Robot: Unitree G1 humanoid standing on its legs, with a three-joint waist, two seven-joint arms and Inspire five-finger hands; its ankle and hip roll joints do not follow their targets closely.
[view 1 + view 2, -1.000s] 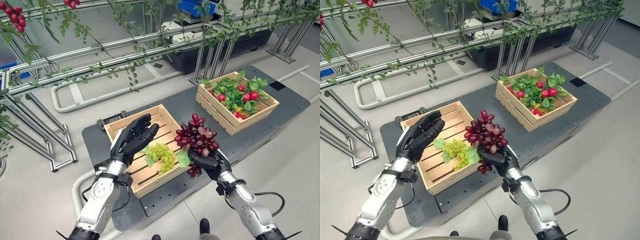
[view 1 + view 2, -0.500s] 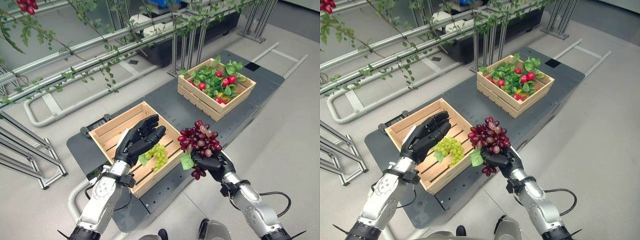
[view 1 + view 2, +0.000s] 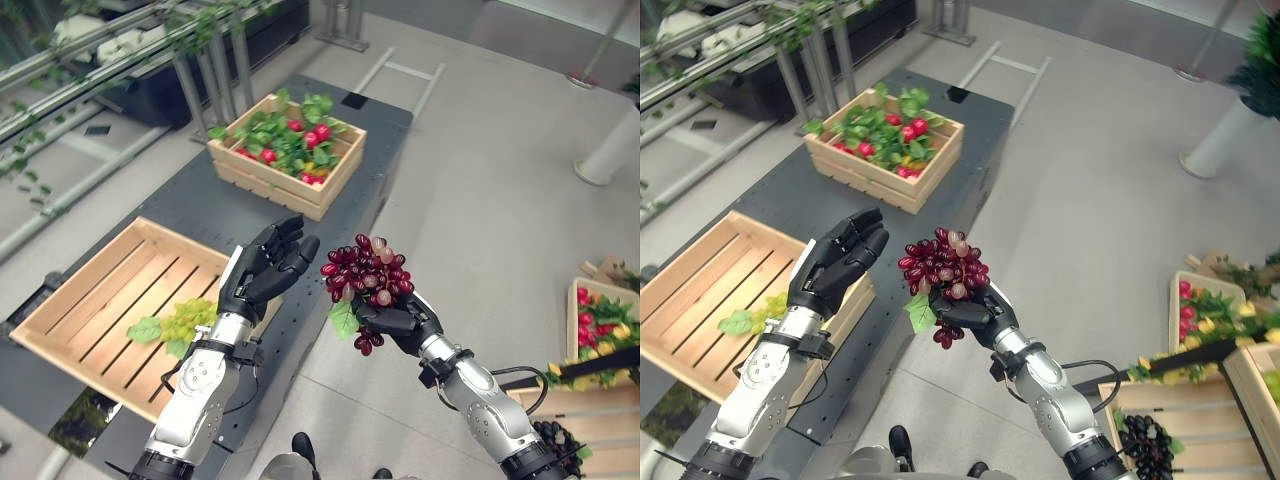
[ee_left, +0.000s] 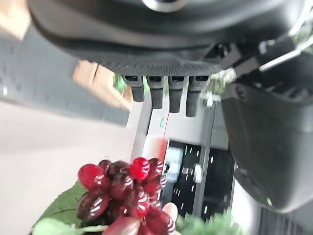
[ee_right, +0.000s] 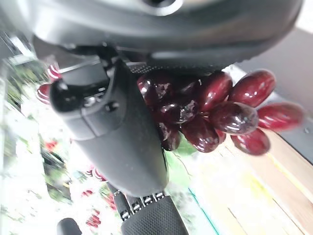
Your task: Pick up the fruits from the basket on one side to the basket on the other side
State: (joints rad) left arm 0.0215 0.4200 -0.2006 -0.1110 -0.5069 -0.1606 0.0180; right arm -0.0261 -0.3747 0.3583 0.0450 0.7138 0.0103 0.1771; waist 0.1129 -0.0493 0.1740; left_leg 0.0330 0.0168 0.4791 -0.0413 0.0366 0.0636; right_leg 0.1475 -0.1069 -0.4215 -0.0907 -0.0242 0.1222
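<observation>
My right hand (image 3: 402, 323) is shut on a bunch of dark red grapes (image 3: 366, 276) with a green leaf, held up in the air over the floor, just past the platform's edge. The right wrist view shows its thumb (image 5: 122, 137) pressed across the red grapes (image 5: 210, 112). My left hand (image 3: 266, 270) is open, fingers straight, just left of the bunch and apart from it. A green grape bunch (image 3: 186, 320) lies in the near wooden crate (image 3: 95, 300) at the left. Another wooden crate (image 3: 1160, 395) at the lower right holds dark grapes (image 3: 1150, 448).
A far crate (image 3: 262, 185) full of red fruits and leaves stands on the dark platform (image 3: 200, 230). A crate of mixed fruit (image 3: 1176, 320) sits on the floor at the right. Open grey floor lies between platform and right-hand crates.
The camera has swung right, bringing the right-hand crates into view. My right hand still grips the red grapes and now holds them beyond the platform edge. The left hand stays open.
</observation>
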